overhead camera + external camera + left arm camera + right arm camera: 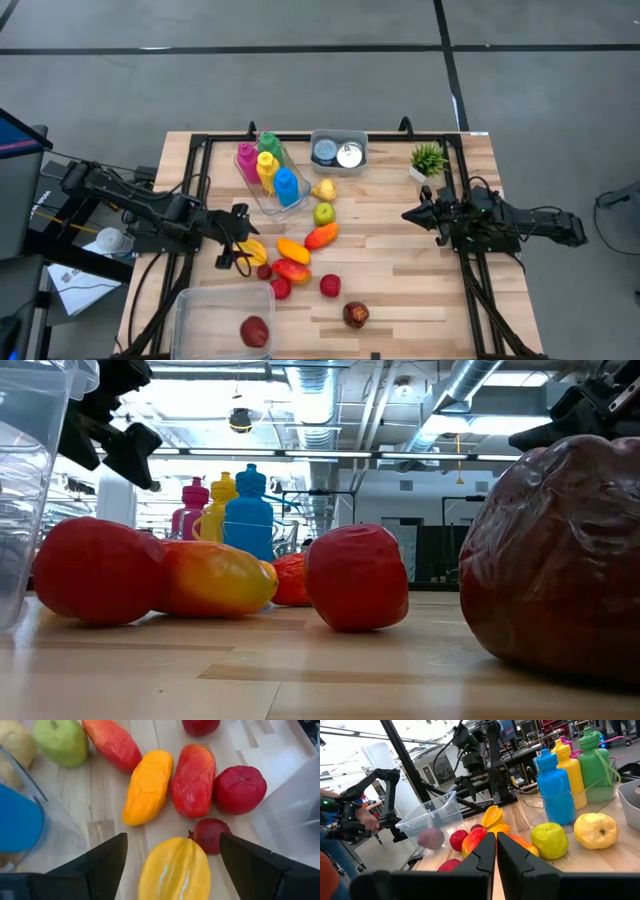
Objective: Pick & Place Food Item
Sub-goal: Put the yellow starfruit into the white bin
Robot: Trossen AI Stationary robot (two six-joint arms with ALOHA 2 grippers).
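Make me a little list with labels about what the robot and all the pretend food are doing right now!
left gripper: open, fingers on either side of the yellow star fruit, not closed on it
right gripper: shut, empty, waiting at the table's right side
clear bin: near front edge, holds one red apple
loose fruit: orange mango, red mango, green apple, yellow pear
bottles: pink, yellow, green and blue bottles in a clear tray
other: small green plant
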